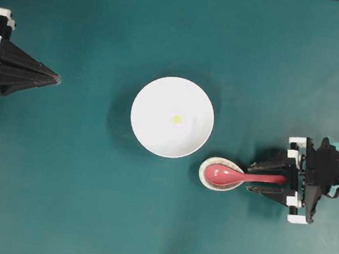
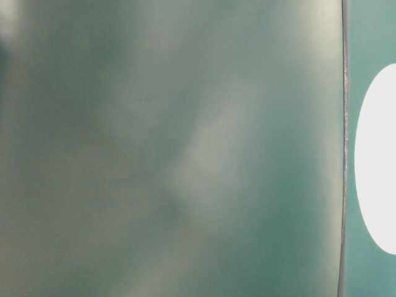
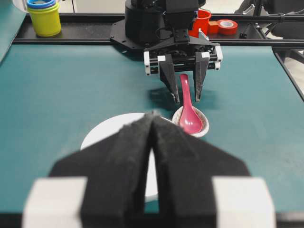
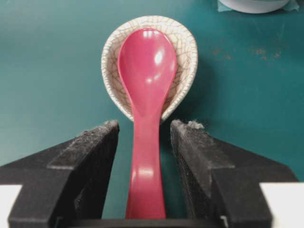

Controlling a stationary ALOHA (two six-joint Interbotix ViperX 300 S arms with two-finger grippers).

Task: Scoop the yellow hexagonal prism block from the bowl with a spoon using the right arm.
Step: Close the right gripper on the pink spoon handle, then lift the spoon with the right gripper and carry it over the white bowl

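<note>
Yellow hexagonal prism block (image 1: 177,119) lies on its own near the middle of the white bowl (image 1: 155,96), touching nothing but the bowl's floor. The bowl sits at the centre of the green table (image 1: 70,201).

Just beyond the bowl's lower-right rim in the overhead view is a small speckled spoon rest (image 1: 204,173), close beside the bowl. The pink-red spoon (image 1: 238,174) lies in it, scoop cupped in the rest and handle pointing right toward the right arm (image 1: 333,172).

The right gripper (image 1: 268,177) is down at the table with its two fingers (image 4: 90,161) set either side of the spoon's handle. In the right wrist view the jaws stand apart, with a narrow strip of green table showing between each pad and the handle, so they straddle the spoon without gripping it. The handle runs straight down the middle of the gap. No pad can be seen touching the spoon.

The left gripper (image 1: 55,77) hangs at the far left of the table, well apart from bowl and spoon. Its fingers (image 3: 123,156) are pressed together to a point, with only a thin seam between them, and nothing is held.

The table-level view is a blur of green with a white edge of the bowl (image 2: 377,161) at its right.
</note>
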